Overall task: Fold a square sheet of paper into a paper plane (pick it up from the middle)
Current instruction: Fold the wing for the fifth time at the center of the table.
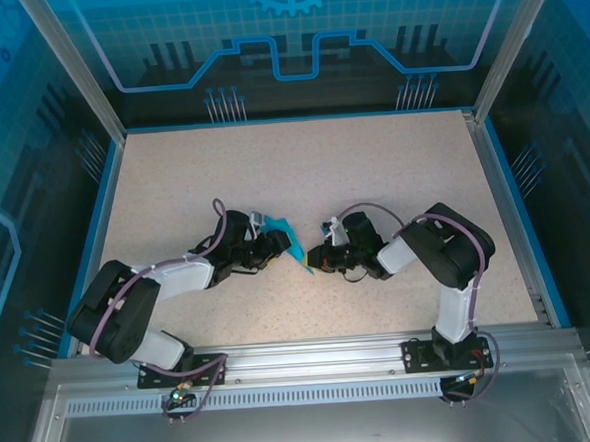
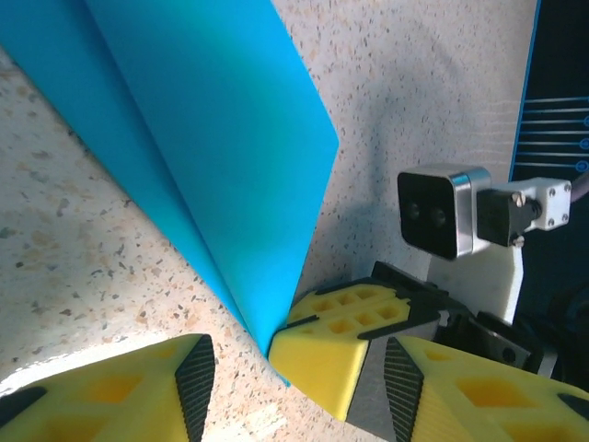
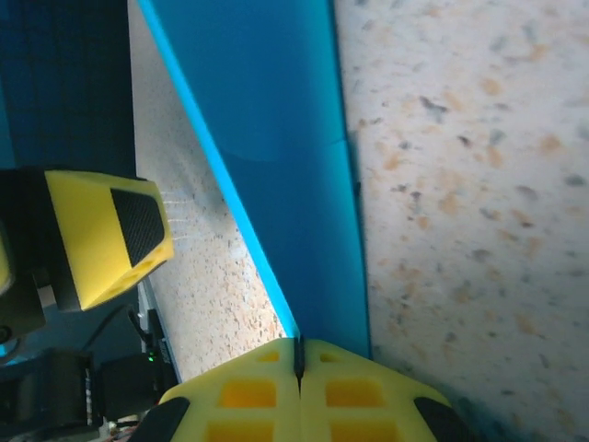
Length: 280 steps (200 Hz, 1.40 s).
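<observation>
The square sheet of paper (image 1: 284,232) is teal-blue and folded into a narrow creased shape that stands up off the table between the two arms. My right gripper (image 3: 299,364) is shut on the lower tip of the paper (image 3: 285,138). My left gripper (image 2: 299,382) is open. Its two yellow fingers straddle the paper's (image 2: 212,138) pointed end and the right gripper's fingertips (image 2: 354,345) without touching the sheet. In the top view the left gripper (image 1: 276,244) and the right gripper (image 1: 314,260) meet just in front of the table's middle.
The speckled beige table (image 1: 302,170) has a raised blue rim (image 1: 505,208) at the sides and back. The right wrist camera (image 2: 440,210) sits close above the right gripper's fingers. An aluminium rail (image 1: 303,356) runs along the near edge.
</observation>
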Tool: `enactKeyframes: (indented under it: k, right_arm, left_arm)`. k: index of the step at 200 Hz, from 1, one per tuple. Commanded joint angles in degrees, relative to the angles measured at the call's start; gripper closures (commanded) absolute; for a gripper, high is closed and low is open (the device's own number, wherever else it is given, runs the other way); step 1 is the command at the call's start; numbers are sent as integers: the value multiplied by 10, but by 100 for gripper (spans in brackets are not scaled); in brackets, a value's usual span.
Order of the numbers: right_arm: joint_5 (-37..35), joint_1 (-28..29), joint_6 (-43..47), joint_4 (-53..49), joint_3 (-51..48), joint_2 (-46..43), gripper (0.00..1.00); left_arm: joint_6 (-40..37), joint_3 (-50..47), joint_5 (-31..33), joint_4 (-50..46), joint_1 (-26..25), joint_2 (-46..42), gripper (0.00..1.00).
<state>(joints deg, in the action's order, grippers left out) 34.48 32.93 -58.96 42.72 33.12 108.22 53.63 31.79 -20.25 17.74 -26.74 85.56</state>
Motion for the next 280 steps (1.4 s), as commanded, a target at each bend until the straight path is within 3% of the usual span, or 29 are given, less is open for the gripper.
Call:
enactKeyframes:
  k: [1,91,151,280]
  right_arm:
    - [14,-9,-24,-25,1,17,100]
    - [41,-25,-45,-39,10,26,100]
    - [52,-25,-34,-63,23,24,100]
    - [69,-2,70,-264,115,-8,100]
  left_arm:
    - [-11,24,-42,41,2,22,46]
    - [9,70,-79,106,-1,94,46]
    - [9,88,-65,123,-2,130,45]
    - [-29,70,-4,45,-2,46,45]
